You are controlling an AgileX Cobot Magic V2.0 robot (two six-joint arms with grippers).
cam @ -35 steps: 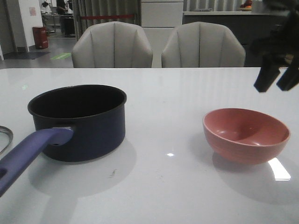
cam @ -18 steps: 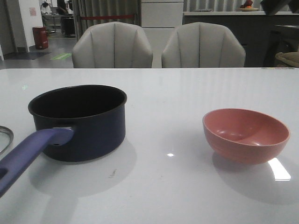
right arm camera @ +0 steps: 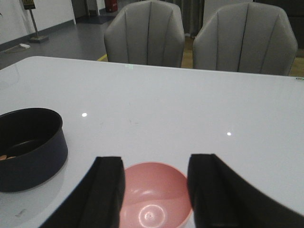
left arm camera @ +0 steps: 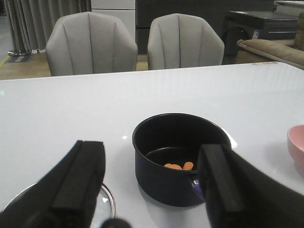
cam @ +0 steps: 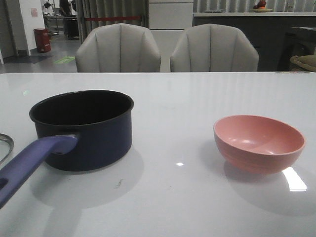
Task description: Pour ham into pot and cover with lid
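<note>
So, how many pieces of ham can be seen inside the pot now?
3 show in the left wrist view: small orange ham bits close together on the pot's black floor, by its near wall. More may be hidden behind the rim.

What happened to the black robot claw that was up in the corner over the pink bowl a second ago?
It went up and out of the front picture; now no claw shows there. It took hold of nothing. The salmon-pink round bowl, the dark navy saucepan with its purple-blue handle, and the shiny lid rim at the table's left edge stayed put.
</note>
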